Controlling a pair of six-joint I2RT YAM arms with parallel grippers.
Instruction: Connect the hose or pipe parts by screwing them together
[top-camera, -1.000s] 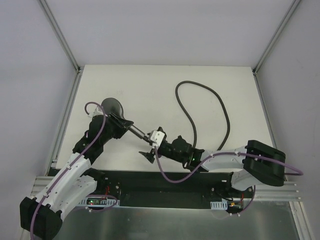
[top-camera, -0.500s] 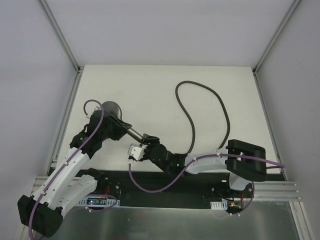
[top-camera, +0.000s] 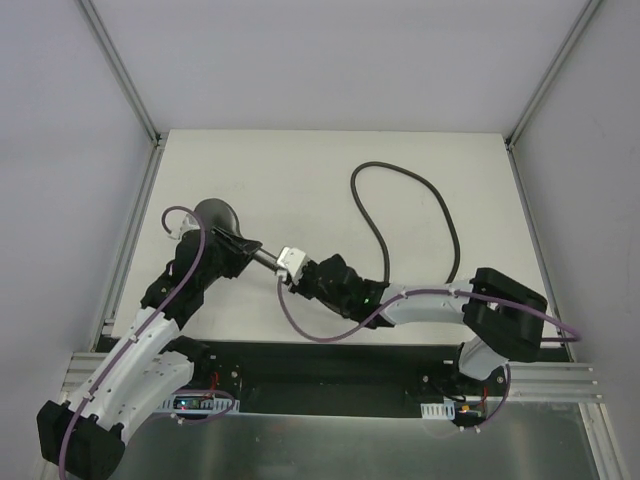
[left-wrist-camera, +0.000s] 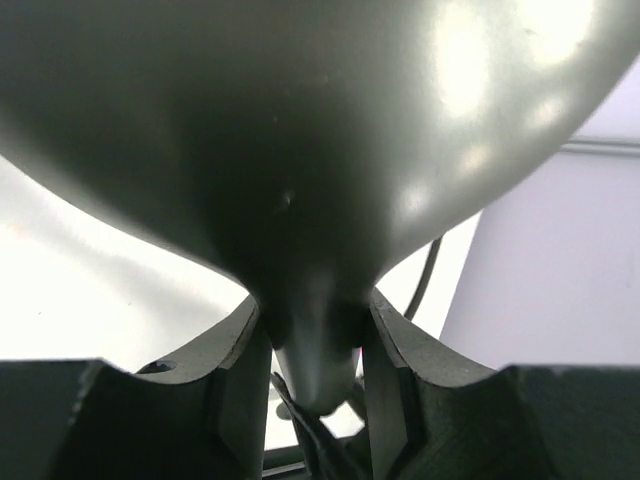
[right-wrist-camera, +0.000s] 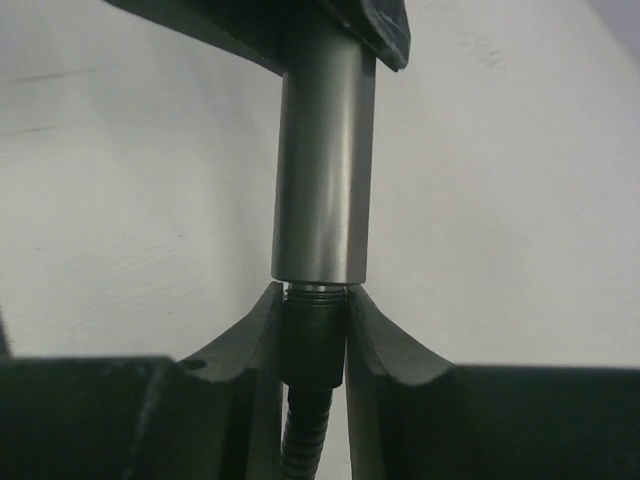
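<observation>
**Top external view: hose fitting meets shower-head handle, joint not yet seated**

Top external shows the white tabletop (top-camera: 300, 170) with both arms reaching in from its near edge. The dark grey hose (top-camera: 398, 167) loops across the right half toward the far edge, then comes back under the right arm. The shower head (top-camera: 218, 213) sits toward the left edge, with its handle pointing at the middle of the near edge. It is held well above the tabletop.

The left claw (top-camera: 238, 245) is clamped on the narrow neck below the shower head's round face. The left wrist camera shows both fingers pressed against that neck. The right claw (top-camera: 290, 262) has its fingers closed against the hose end fitting (right-wrist-camera: 315, 335), which butts against the handle's end. A thin band of thread (right-wrist-camera: 316, 290) shows between the two, so the joint looks started but not fully tightened.

What could go wrong:
- The fitting could cross-thread if it is turned while tilted off the handle's axis.
- The right claw's fingers hold a small, smooth fitting, so they may slip round it without turning it.
- The neck could rotate in the left claw and cancel each turn.
- Twist could build up in the hose and spring the fitting back when it is let go.
</observation>
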